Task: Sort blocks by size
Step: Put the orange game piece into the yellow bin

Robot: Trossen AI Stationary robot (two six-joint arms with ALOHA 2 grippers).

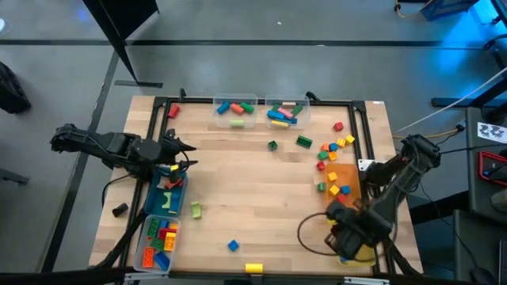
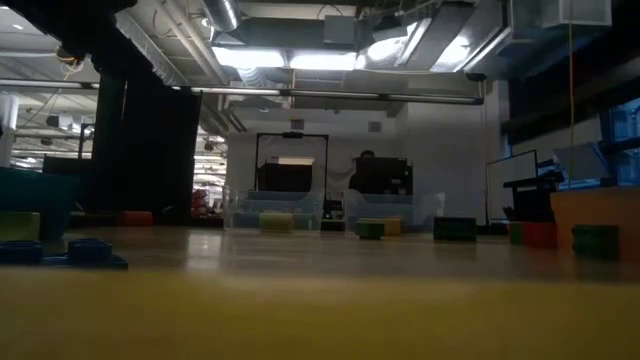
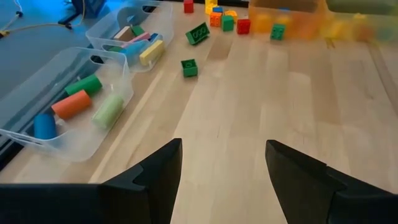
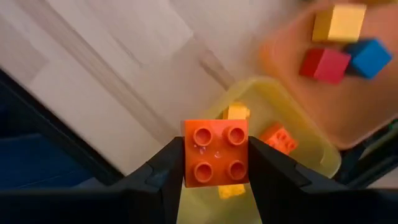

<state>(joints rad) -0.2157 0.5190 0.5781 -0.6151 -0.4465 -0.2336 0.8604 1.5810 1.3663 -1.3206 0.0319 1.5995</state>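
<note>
orange block [image 4: 216, 154] in right claw [image 4: 214, 163], clear only from wrist view

Orange four-stud block [image 4: 216, 153] studs toward the camera, between dark fingers, other blocks [image 1: 335, 148] scattered on table

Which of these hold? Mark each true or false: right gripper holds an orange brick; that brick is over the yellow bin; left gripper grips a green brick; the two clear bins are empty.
1. The right gripper holds an orange brick. True.
2. That brick is over the yellow bin. True.
3. The left gripper grips a green brick. False: its fingers are open, nothing between them.
4. The clear bins are empty. False: both hold coloured pieces.
</note>
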